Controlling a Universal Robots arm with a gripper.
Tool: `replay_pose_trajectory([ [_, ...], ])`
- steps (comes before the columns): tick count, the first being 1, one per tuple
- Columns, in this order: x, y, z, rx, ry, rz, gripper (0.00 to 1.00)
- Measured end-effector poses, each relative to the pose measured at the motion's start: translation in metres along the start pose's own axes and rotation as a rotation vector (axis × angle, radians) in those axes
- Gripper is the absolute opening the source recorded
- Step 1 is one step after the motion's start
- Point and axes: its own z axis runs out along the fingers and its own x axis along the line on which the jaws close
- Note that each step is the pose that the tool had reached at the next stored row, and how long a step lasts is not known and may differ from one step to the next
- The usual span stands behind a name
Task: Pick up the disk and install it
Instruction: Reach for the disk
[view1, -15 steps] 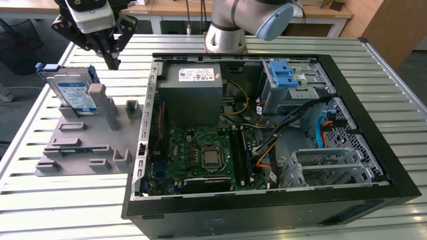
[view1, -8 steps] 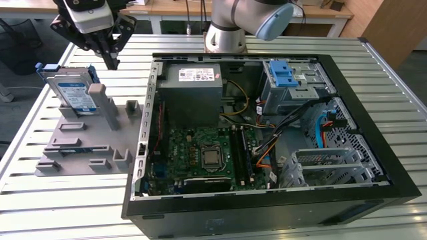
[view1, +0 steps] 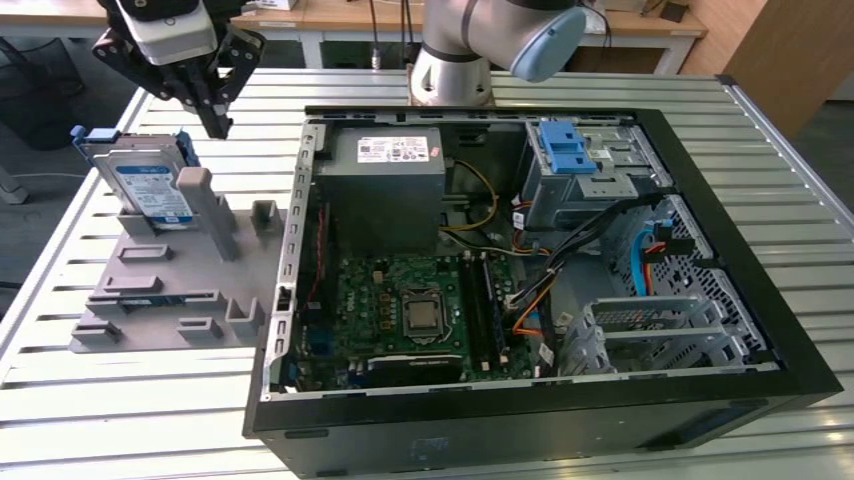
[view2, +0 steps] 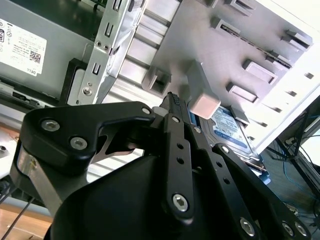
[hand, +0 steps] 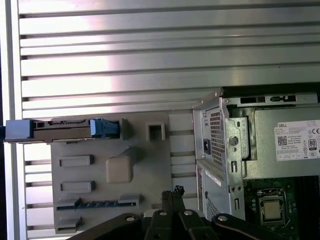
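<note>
Exterior view puts the black two-finger gripper (view1: 215, 125) high over the grey plastic slotted holder (view1: 160, 300). Its fingers are pressed together on nothing, near the holder's tall post (view1: 196, 190). One flat silver rectangular disk (view1: 144, 188) with blue side rails stands on edge in a slot at one end of the holder, apart from the fingertips. At the exterior view's right lies one open black computer case (view1: 534, 430). It contains a grey box-shaped power supply (view1: 387, 190) and a blue-latched metal drive bay (view1: 587, 165). Bare slatted metal table (view1: 134, 420) borders the holder.

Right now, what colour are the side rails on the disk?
Blue. The side rails on the disk show best in the first wrist view.
</note>
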Motion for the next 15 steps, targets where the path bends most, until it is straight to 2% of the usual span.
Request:
replay_pose_trajectory([
  [15, 0.003, 0.0001, 0.0002, -0.0001, 0.0, 0.0, 0.11],
])
